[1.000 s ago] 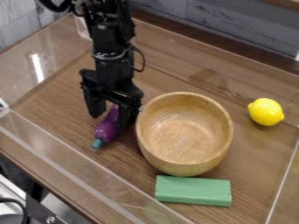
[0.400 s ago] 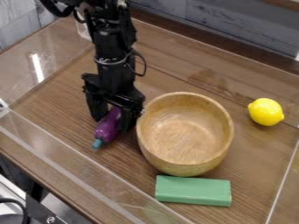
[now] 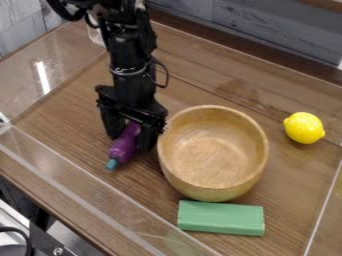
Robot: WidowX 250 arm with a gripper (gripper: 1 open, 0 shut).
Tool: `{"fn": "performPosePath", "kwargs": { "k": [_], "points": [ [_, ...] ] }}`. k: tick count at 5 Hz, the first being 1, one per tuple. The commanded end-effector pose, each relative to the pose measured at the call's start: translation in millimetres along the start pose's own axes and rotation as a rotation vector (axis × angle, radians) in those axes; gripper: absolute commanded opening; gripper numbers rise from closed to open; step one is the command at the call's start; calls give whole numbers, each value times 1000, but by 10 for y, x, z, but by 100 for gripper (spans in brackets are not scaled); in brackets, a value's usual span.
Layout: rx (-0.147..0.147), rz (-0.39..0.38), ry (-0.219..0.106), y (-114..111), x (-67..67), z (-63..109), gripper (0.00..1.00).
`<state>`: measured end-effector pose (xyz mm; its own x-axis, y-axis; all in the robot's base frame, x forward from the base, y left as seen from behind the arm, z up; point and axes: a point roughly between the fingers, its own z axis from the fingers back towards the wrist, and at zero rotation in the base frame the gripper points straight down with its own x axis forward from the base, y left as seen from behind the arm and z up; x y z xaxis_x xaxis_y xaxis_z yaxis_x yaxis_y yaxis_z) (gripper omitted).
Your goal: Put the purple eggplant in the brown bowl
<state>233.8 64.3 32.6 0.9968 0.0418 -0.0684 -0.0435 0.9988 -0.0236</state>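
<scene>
Eggplant, small, glossy and purple with a teal stem tip (image 3: pixel 123 149), lies on the wood-grain table (image 3: pixel 67 100) at about nine o'clock from the large round light-brown wooden bowl (image 3: pixel 213 151), just beside its rim. In the single camera view, the black gripper (image 3: pixel 131 127) points straight down over the eggplant's upper end, its jaws spread wide to either side of the fruit, closed on nothing.

Judged from this pose, the risks lie in the closing. The grip sits near one end instead of the middle, so the slick, curved body could pivot or squirt out toward the stem at seven o'clock. One finger stands very near the bowl's rim; it could nudge the bowl or snag the rim on lifting. A low carry could knock the eggplant against the thick rim and drop it outside.

A yellow lemon (image 3: pixel 305 128) at three o'clock and a flat green rectangular block (image 3: pixel 222 217) at six o'clock sit well clear.
</scene>
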Motion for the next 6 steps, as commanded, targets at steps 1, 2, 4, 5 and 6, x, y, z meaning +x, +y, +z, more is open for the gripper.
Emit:
{"fn": "performPosePath", "kwargs": {
  "k": [1,2,4,5,6],
  "points": [
    [7,-1,-32,-3,68,58,0],
    [1,12,-28,-23,59,96,0],
    [-13,41,-29,-79,47,261,0],
    [-20,52,-43,-137,62,413,0],
    [-26,56,-66,-276,110,598,0]
  ]
}}
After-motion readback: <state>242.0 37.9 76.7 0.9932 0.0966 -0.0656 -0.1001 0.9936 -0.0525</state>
